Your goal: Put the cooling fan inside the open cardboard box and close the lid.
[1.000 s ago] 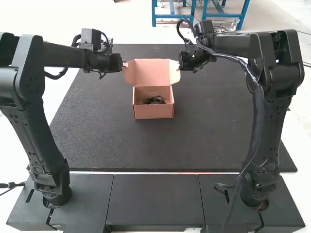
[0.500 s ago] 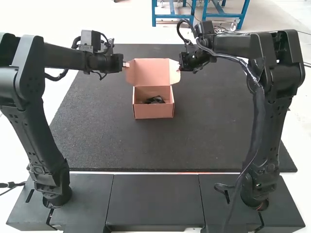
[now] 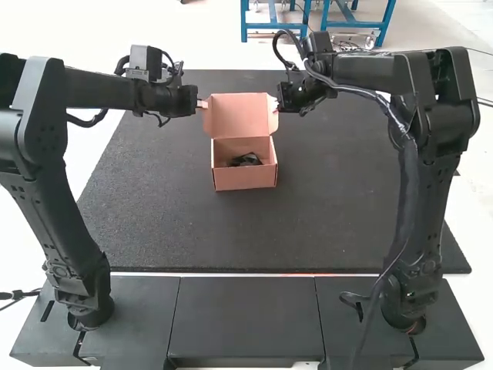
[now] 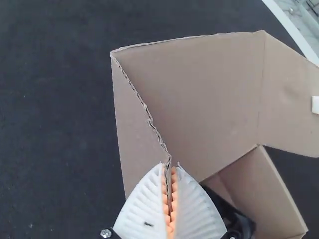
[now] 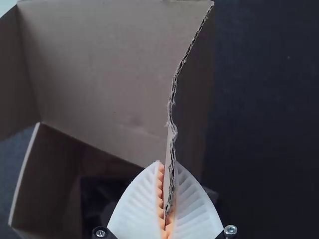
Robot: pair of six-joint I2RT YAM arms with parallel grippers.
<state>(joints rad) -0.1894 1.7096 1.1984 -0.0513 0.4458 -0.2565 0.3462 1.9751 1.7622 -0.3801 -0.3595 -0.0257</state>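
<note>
Black mat carries the cardboard box, cooling fan inside. My left gripper and right gripper each pinch a side edge of the upright lid. I judge it light, thin and easily creased.

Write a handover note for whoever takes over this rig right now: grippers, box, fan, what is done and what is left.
Left gripper: shut on the side edge of the lid nearest its arm.
Right gripper: shut on the lid's opposite side edge.
Cardboard box: on the black mat, open, with the lid standing upright at its far side.
Cooling fan: lying inside the box.
Done: fan is in.
Left: fold the lid forward and down over the opening, close it, then release both grippers.
</note>
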